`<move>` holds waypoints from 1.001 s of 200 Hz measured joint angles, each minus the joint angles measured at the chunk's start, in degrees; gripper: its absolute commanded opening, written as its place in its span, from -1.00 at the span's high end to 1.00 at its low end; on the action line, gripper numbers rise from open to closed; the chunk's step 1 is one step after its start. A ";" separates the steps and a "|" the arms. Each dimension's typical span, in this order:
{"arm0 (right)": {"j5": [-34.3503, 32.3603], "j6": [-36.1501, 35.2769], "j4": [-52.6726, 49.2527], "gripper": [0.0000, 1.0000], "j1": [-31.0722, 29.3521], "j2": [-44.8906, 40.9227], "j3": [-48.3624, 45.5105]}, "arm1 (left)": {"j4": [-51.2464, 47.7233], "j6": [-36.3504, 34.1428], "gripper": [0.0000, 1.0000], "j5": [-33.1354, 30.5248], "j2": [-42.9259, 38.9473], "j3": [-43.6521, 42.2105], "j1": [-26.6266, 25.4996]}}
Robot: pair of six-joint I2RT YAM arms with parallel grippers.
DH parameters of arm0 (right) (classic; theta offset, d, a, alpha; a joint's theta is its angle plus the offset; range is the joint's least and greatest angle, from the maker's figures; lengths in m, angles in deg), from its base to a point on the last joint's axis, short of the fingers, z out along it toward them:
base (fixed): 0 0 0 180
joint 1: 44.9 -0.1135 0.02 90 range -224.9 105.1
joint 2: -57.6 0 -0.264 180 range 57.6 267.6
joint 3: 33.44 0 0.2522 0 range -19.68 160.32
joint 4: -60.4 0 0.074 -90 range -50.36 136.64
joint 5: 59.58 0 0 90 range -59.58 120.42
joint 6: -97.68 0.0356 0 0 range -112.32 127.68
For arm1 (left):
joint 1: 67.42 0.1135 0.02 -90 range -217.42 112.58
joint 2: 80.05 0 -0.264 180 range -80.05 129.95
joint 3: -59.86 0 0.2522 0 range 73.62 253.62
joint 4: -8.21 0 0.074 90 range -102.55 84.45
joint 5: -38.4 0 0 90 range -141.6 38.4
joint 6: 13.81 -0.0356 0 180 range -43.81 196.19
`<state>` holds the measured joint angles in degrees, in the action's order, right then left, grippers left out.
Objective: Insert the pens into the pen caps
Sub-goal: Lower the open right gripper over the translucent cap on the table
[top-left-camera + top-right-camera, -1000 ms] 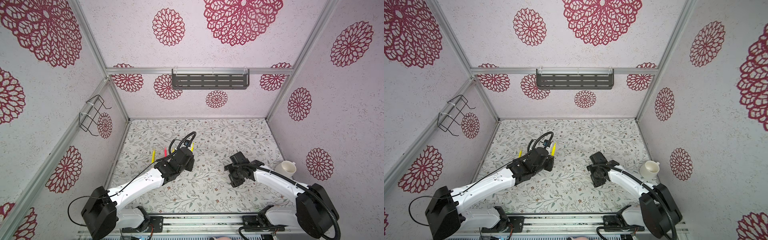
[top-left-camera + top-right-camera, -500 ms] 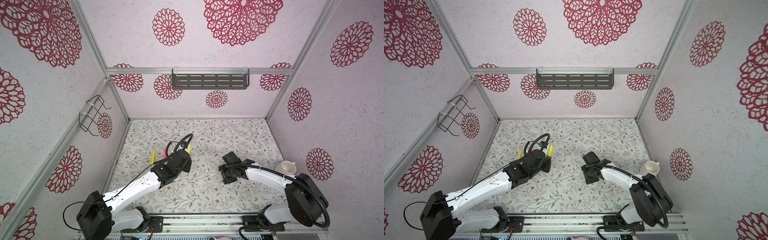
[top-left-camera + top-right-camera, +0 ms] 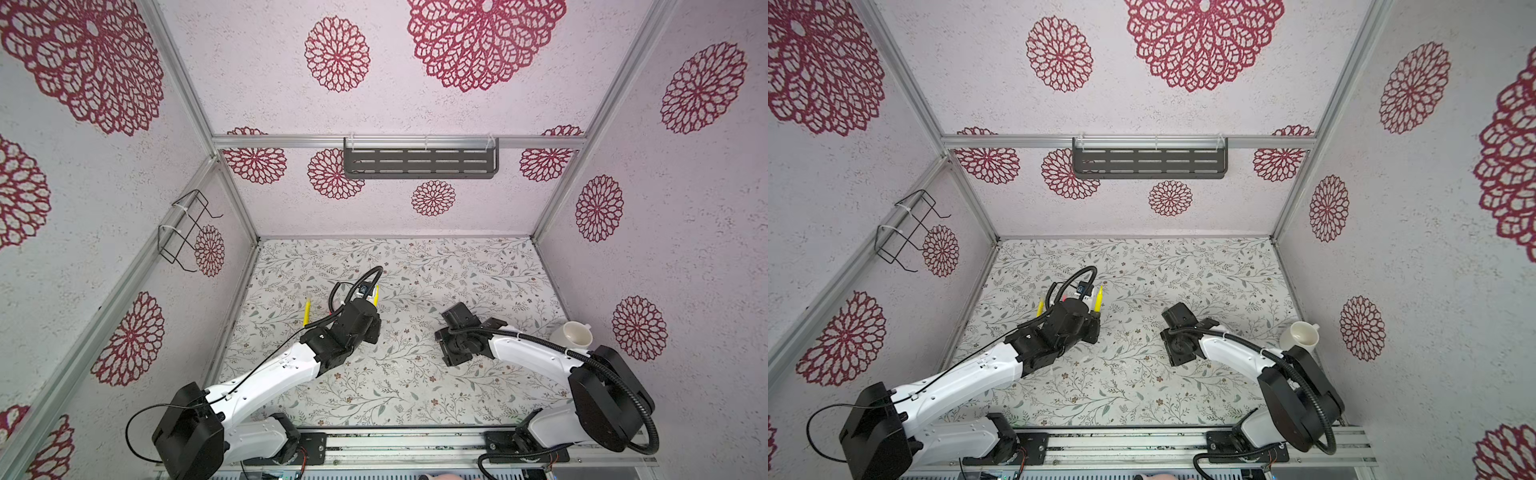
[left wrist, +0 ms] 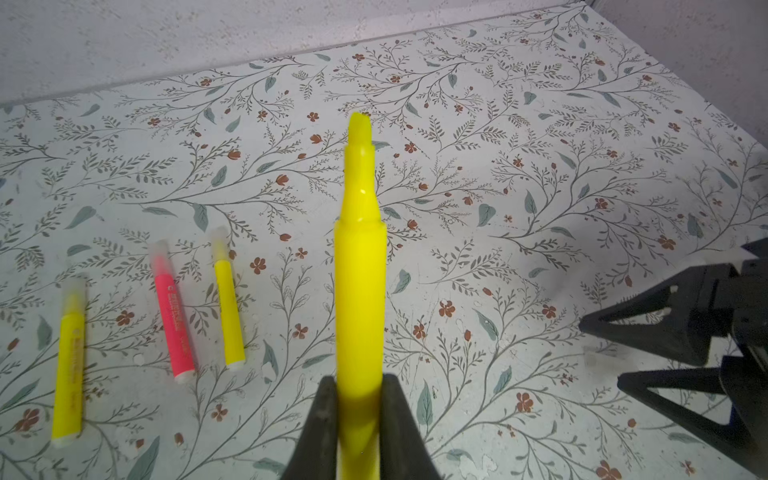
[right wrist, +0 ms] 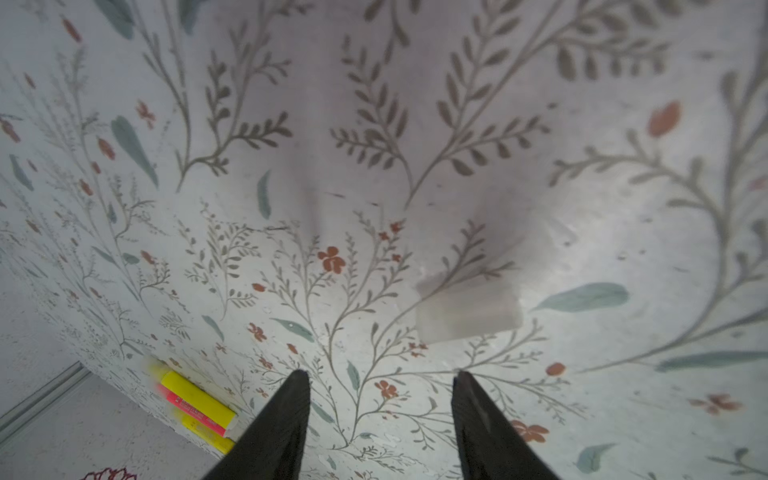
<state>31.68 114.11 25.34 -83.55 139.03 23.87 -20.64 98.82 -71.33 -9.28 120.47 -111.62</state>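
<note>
My left gripper point(image 4: 359, 378) is shut on a yellow pen point(image 4: 359, 266) whose bare tip points away from the jaws; in both top views this pen point(image 3: 376, 291) point(image 3: 1099, 300) sticks out past the gripper point(image 3: 374, 309). Three more pens lie side by side on the floral table, with cloudy pen caps over their tips: yellow point(image 4: 68, 353), red-pink point(image 4: 172, 316), yellow point(image 4: 227, 303). My right gripper point(image 5: 381, 372) stands open low over the table, nothing between its fingers. A loose clear pen cap point(image 5: 467, 307) lies flat just beyond its fingertips. The right gripper point(image 4: 600, 352) also appears in the left wrist view.
A white cup point(image 3: 575, 334) point(image 3: 1302, 334) stands at the table's right edge behind the right arm. A dark rack point(image 3: 419, 162) hangs on the back wall and a wire basket point(image 3: 185, 232) on the left wall. The three lying pens point(image 5: 195, 405) sit near the left wall.
The right gripper has moved a little left and its jaws have narrowed but stay open. The left gripper keeps hold of the yellow pen, hardly shifted.
</note>
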 measured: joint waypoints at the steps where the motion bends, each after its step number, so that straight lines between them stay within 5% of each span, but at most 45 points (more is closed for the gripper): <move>1: 0.00 0.22 0.00 -0.14 -0.04 -0.13 -0.17 | 0.00 0.00 1.00 0.02 0.00 -0.04 0.02; 97: -2.12 9.66 3.37 0.03 -0.24 -0.46 -3.56 | 0.94 0.13 1.00 1.25 -1.33 -1.51 1.27; 200: -2.56 11.32 3.43 0.23 2.95 -0.42 -5.31 | 1.01 0.15 1.00 2.51 -2.86 -2.82 3.04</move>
<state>29.12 125.43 28.77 -80.60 138.61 18.56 -19.64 98.97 -68.81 -12.15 117.65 -108.58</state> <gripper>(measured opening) 0.419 0.159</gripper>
